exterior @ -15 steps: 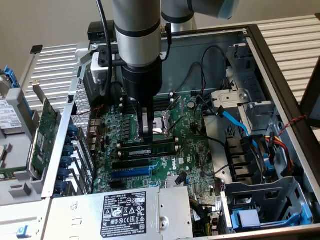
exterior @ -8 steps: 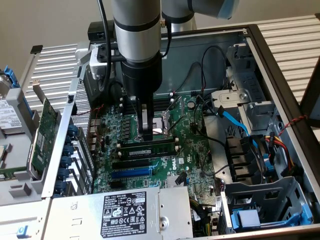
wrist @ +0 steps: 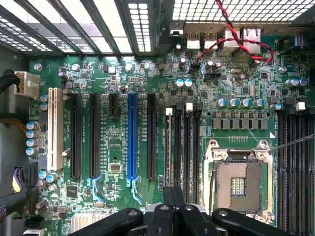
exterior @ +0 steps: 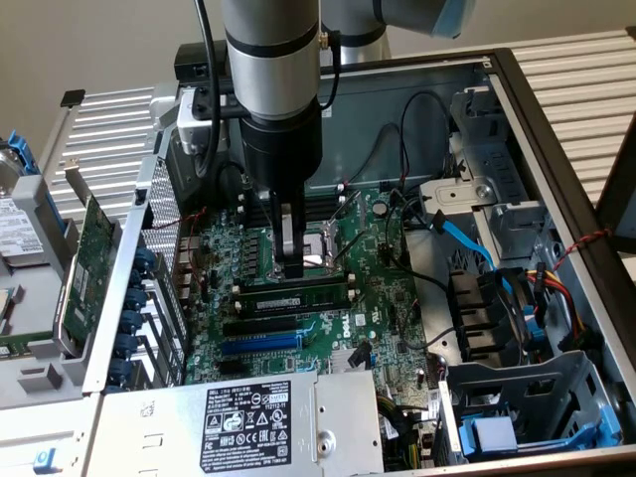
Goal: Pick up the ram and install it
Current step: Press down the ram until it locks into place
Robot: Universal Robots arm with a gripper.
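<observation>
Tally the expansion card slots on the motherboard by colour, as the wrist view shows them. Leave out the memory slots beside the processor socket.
white slot: 1
blue slot: 1
black slots: 4 (three long, one short)
Total: 6

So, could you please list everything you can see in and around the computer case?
case: one, grey, open
motherboard: one, green, inside the case
ram: one, green with black chips, along a slot beside the socket
socket: one, silver, mid-board
blue slot: one, between black slots
expansion card: one, green, outside the case, the exterior view's left
power supply: one, silver, labelled
arm: one, silver and black, jaws shut at the ram
</observation>
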